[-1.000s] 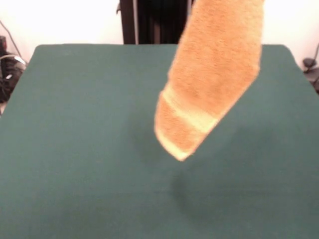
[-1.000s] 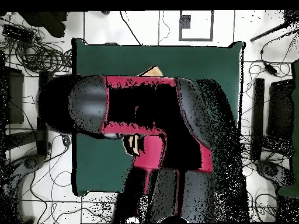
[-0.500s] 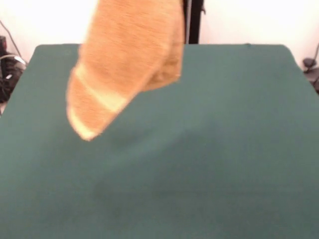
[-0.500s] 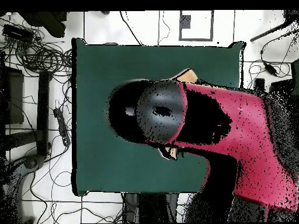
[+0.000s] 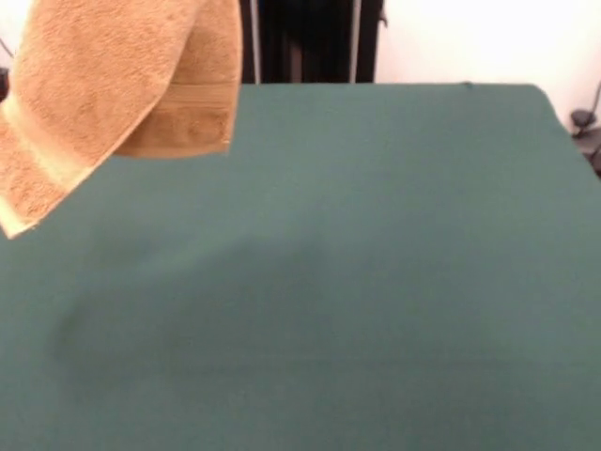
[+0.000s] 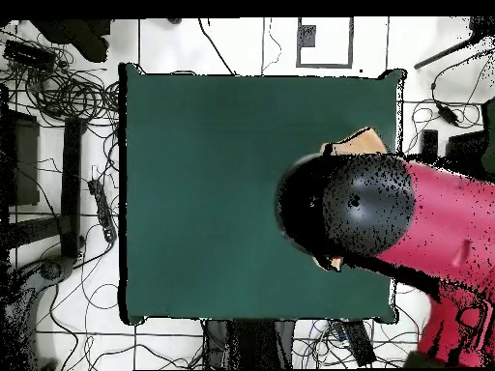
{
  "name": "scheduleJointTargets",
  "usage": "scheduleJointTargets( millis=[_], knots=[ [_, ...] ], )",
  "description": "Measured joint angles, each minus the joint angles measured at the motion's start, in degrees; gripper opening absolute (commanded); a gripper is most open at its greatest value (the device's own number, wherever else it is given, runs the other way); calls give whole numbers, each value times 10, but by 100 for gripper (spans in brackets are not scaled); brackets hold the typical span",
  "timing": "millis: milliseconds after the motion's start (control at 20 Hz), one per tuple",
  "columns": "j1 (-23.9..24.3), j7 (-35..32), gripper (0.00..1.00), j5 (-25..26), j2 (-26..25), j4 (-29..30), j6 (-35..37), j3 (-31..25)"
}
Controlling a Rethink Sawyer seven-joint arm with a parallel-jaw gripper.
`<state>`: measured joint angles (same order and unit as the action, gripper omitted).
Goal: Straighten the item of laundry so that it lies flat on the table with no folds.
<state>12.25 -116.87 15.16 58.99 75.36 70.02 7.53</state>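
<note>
The orange-tan terry towel [image 5: 113, 85] hangs in the air over the table's far left corner in the front view, folded over itself. Its paler woven band [image 5: 38, 155] runs slantwise near the low corner at the left edge. Its top runs out of the picture, so the gripper holding it is hidden there. In the overhead view the red and black arm [image 6: 387, 213] covers the gripper; only small bits of the towel [image 6: 356, 143] peek out beside it, near the table's right side. The dark green table [image 5: 376, 263] lies bare below.
The robot's dark pedestal [image 5: 310, 38] stands behind the table's far edge. In the overhead view, cables [image 6: 58, 87] and stands lie on the floor around the table [image 6: 213, 174].
In the front view the hanging towel has swung from right of centre to the far left and risen. In the overhead view the arm has swept from the table's left to its right.
</note>
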Motion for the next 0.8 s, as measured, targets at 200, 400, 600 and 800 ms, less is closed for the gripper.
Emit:
scheduleJointTargets(
  millis=[200, 400, 600, 800],
  knots=[
    [16, 0, 0, 1, -3, 17, -30, -4],
    [18, 0, 0, 7, -9, 34, -67, -8],
    [17, 0, 0, 23, -15, 44, -101, -16],
    [12, 0, 0, 43, -32, 51, -147, -19]
  ],
)
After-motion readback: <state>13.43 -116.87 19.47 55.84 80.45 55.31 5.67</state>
